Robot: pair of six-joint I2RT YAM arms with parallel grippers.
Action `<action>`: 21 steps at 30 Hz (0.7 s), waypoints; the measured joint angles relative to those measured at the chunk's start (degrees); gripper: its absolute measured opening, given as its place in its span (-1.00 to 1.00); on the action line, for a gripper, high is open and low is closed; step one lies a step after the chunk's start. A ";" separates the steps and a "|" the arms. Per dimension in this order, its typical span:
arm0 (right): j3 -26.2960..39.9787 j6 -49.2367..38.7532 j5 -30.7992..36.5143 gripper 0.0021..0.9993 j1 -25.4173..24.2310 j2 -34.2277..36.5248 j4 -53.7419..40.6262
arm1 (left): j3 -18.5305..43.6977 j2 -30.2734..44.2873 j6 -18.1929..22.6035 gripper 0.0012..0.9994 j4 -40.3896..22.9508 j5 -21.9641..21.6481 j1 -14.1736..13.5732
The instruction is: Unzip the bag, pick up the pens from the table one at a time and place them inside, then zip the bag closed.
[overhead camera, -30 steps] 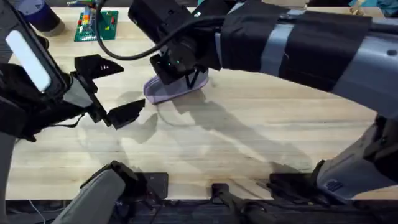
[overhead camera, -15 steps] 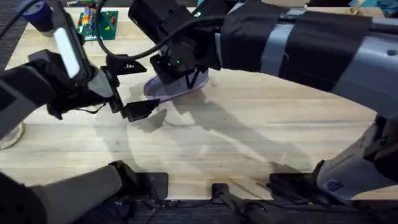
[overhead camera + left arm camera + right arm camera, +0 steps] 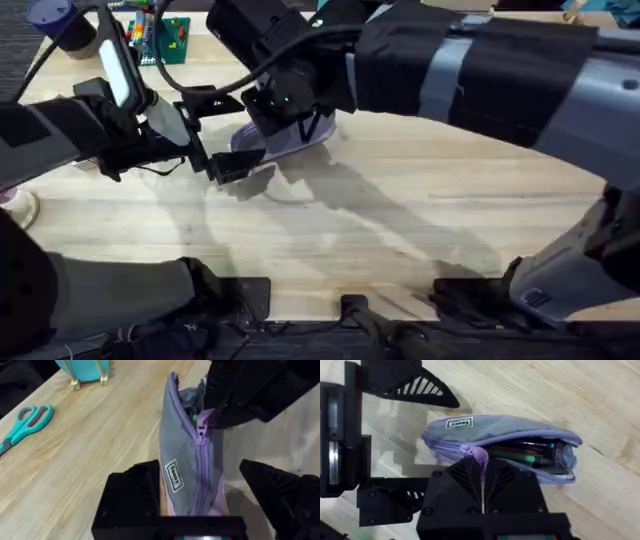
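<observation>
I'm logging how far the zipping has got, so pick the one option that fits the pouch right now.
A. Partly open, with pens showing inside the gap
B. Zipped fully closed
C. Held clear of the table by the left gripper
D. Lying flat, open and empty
A: in the right wrist view the bag gapes along one stretch of its zipper, the pens show inside, and the right gripper is shut on the lilac zipper pull.

The right gripper [image 3: 290, 105] hides much of the bag [image 3: 270, 145] from overhead. The scissors [image 3: 22, 422] are cut off at the picture's edge. Pens [image 3: 530, 452] inside the bag are too blurred to count.
</observation>
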 joint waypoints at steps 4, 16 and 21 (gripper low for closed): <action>0.00 0.00 0.00 -0.94 0.00 0.00 0.00 | 0.00 0.00 -1.11 0.99 0.02 0.33 0.00; 0.00 0.00 0.00 -0.94 0.00 0.00 0.00 | 0.02 0.00 -5.64 0.99 0.02 -2.49 0.00; 0.00 0.00 0.00 -0.94 0.00 0.00 0.00 | 0.01 0.00 -5.84 0.99 0.02 -2.73 0.00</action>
